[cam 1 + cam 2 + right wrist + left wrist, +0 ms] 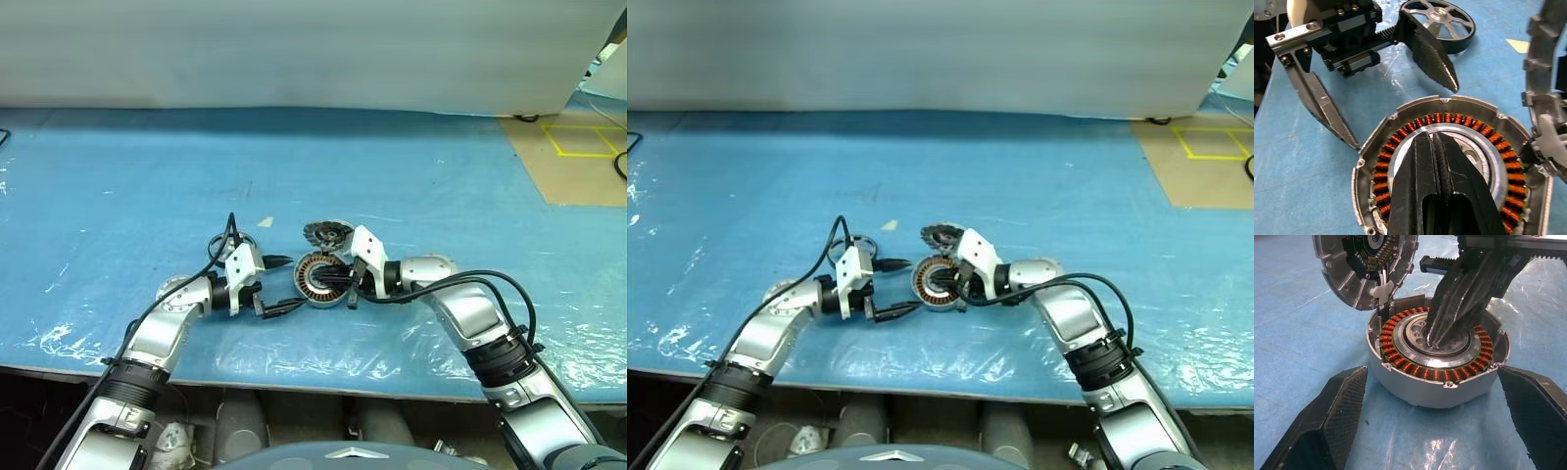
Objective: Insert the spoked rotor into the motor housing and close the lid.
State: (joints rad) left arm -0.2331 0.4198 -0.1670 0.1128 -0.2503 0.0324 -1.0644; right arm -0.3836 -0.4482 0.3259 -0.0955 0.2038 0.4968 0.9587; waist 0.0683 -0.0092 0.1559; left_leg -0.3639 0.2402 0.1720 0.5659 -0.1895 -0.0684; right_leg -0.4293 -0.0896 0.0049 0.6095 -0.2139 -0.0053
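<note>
The motor housing point(315, 279) sits on the blue table, its copper windings point(1400, 364) ringing a silver hub. The lid point(1364, 264) stands tilted up at the housing's far edge, its inner side facing the housing. My right gripper point(1436, 139) is shut, with its tips down on the hub and nothing held. My left gripper point(1432, 377) is open, one finger point(1342, 401) on each side of the housing, apart from its wall. The spoked rotor point(1442, 22), dark-rimmed with silvery spokes, lies flat on the table behind the left gripper point(279, 284).
A blue plastic sheet point(118, 196) covers the table, wrinkled along the front edge point(323, 367). A small pale scrap point(265, 222) lies behind the parts. Brown flooring with yellow tape point(578, 142) is at the far right. A pale wall point(294, 49) closes the back.
</note>
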